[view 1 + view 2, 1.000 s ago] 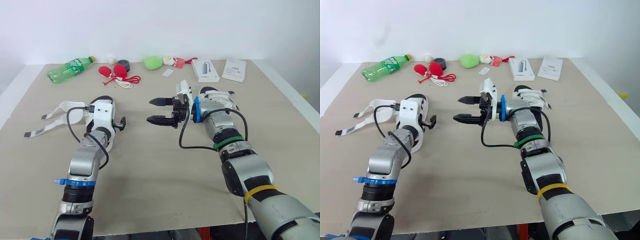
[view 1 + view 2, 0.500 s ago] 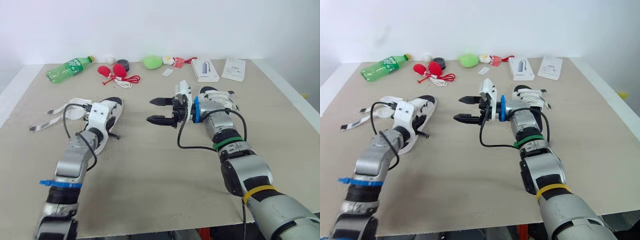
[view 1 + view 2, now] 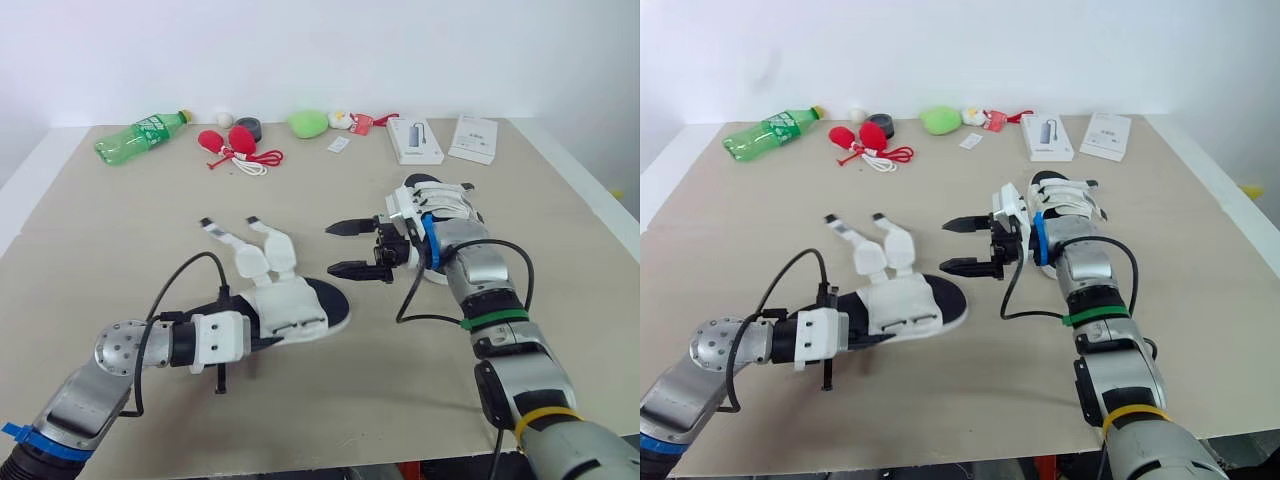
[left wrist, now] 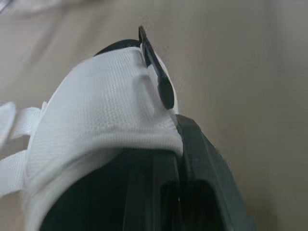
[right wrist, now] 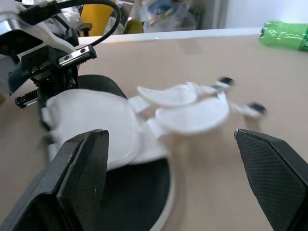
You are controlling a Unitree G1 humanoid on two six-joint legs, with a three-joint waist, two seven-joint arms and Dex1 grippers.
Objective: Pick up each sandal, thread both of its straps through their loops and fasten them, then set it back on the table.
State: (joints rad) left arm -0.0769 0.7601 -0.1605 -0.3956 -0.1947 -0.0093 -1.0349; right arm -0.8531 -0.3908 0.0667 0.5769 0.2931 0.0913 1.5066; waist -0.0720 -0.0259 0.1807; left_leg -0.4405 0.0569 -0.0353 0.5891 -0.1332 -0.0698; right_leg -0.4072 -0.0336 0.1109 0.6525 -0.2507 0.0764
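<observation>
Sandal (image 3: 290,305) lies in the middle of the table (image 3: 110,240), the left claw (image 3: 262,338) clamped on its white upper, both straps (image 3: 232,240) loose and splayed away. The right claw (image 3: 337,248) hovers wide open just beside it. Best to hold the sandal steady and take one strap near its tip.

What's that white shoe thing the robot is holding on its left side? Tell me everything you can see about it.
It is a sandal: a white, fabric-looking upper over a black footbed and white sole, near the middle of the table, resting on it or just above; I cannot tell which. Its two white straps, dark at the tips, are unfastened and fan out away from the robot. The left gripper is shut on one end; the open right gripper hovers beside the other, not touching.
</observation>
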